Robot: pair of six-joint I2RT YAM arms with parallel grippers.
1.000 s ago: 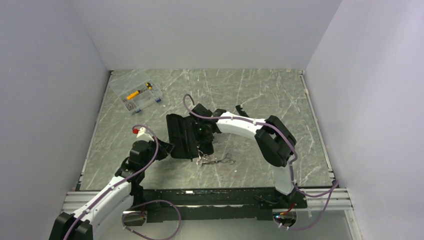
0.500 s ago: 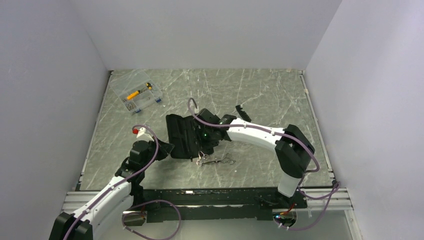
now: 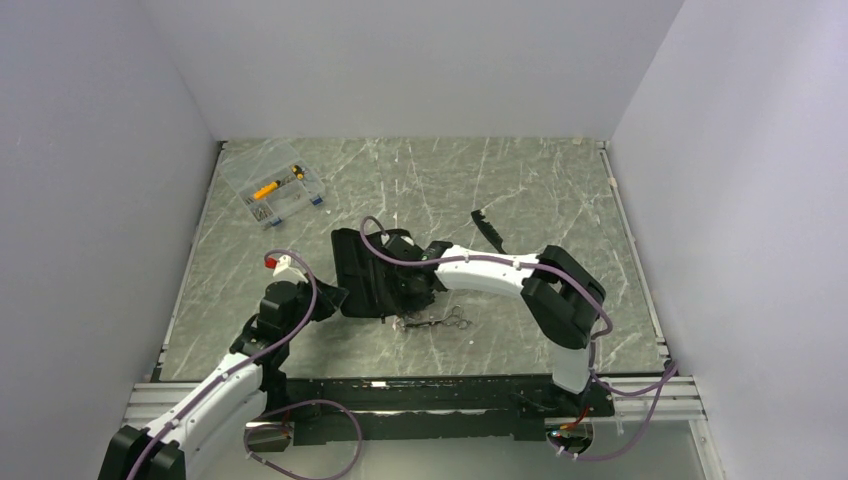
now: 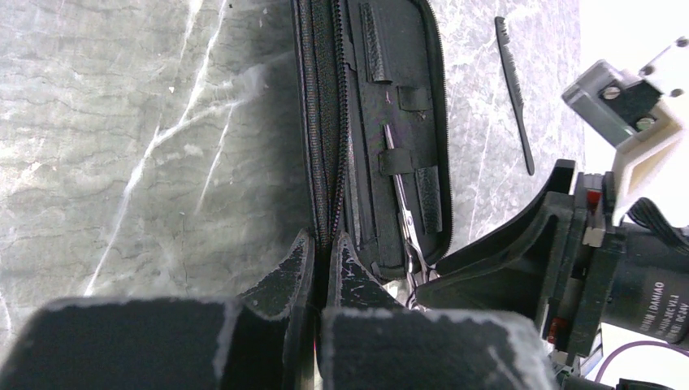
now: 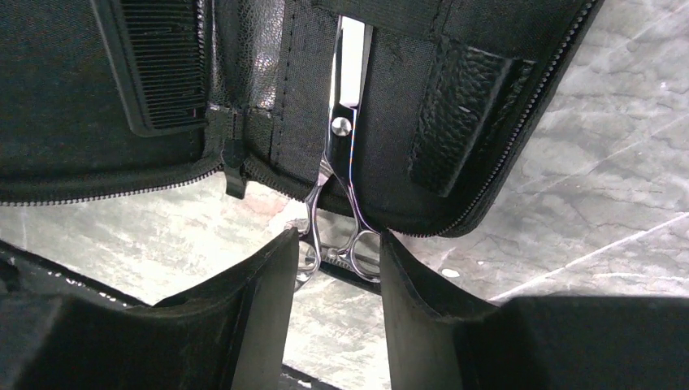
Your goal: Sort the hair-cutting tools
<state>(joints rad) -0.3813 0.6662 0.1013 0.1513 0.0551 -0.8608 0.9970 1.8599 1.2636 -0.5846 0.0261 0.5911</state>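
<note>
The black zip case [image 3: 358, 270] lies open mid-table. My left gripper [image 4: 323, 250] is shut on its zip edge [image 4: 325, 162], near side. One silver scissors [image 5: 344, 138] sits in the case under a strap, with its ring handles [image 5: 359, 244] sticking out past the case's edge. It also shows in the left wrist view [image 4: 400, 191]. My right gripper [image 5: 337, 244] is open, its fingertips on either side of those rings. A second scissors [image 3: 440, 321] lies on the table just near of the case. The slim black comb [image 3: 488, 230] lies on the table, far right of the case.
A wide black comb [image 5: 162, 73] is tucked in the case's other half. A clear plastic box [image 3: 272, 190] with yellow and small parts stands at the far left. The right arm [image 3: 500, 268] reaches across above the table's middle.
My right gripper has moved nearer, to the case's near edge, and its elbow has swung. The left gripper, the case and the loose scissors have stayed put.
</note>
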